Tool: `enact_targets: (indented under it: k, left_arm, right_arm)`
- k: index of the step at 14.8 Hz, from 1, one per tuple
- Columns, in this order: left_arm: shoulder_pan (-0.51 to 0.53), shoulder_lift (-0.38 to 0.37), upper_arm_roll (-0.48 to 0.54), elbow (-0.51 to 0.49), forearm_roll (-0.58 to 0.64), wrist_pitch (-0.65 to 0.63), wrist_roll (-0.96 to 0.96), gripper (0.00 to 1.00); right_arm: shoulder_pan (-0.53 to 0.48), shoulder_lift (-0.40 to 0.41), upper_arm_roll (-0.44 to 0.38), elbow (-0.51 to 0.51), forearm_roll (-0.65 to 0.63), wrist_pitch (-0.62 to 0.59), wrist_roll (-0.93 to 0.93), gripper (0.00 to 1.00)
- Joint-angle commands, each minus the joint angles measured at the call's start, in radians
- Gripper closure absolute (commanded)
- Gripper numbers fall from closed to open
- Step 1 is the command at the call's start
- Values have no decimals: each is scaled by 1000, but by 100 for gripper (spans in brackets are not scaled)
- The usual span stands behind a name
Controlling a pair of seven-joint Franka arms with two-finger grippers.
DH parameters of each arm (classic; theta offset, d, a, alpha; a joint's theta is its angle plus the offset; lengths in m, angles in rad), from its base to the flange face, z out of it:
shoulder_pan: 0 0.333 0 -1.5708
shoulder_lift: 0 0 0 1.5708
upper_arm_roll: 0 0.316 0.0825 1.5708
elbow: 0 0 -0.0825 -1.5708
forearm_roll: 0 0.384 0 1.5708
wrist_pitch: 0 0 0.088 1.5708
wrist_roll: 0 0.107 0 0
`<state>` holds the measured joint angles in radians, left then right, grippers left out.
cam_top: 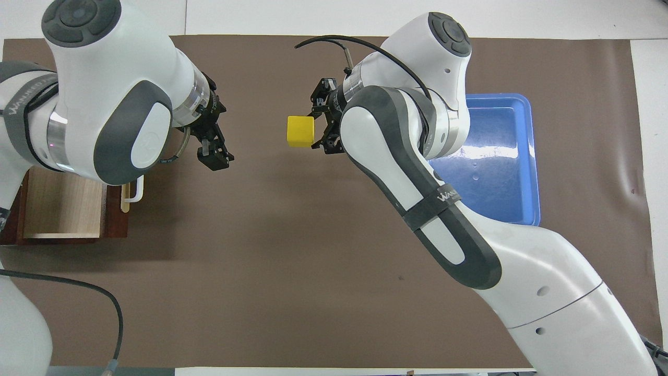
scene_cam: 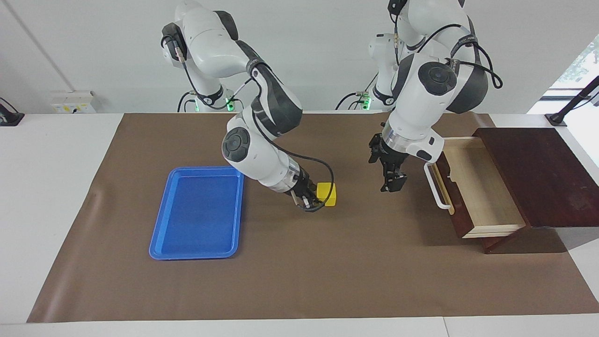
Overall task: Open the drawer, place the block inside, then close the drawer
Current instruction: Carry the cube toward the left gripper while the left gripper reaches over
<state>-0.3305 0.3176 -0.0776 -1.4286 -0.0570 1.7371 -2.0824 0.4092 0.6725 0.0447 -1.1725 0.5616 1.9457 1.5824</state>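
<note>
Drawer (scene_cam: 477, 187): seen pulled out of its dark box (scene_cam: 538, 178) at the left arm's end of the table.
Left gripper (scene_cam: 392, 181): raised beside the white handle (scene_cam: 435, 189), fingers spread, nothing held.
Right gripper (scene_cam: 312, 201): closed on the yellow block (scene_cam: 326, 194) over the brown mat (scene_cam: 299, 271).
Blue tray (scene_cam: 199, 213): laid toward the right arm's end.

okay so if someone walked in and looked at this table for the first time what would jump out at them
Probably the small yellow block mid-table, with the right claw shut on it beside the blue tray, which lies toward the right arm's end. Next, the dark wooden drawer pulled open at the left arm's end, its pale inside showing. The left claw hangs open over the brown mat between block and drawer.
</note>
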Motion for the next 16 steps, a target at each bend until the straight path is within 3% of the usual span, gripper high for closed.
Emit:
enact_targets:
  k: [1,9,16]
  left_arm:
    - [-39,17,15,27,-7,-27,-15,0]
    - [-133,72,16,31,20,19,-36,0]
    - [-133,92,19,59,22,88,-68,0]
  right_arm:
    - [26,10,0,21,-3,34,47,100]
    - [34,9,1,21,20,38,60,100]
    - [34,9,1,19,21,38,60,100]
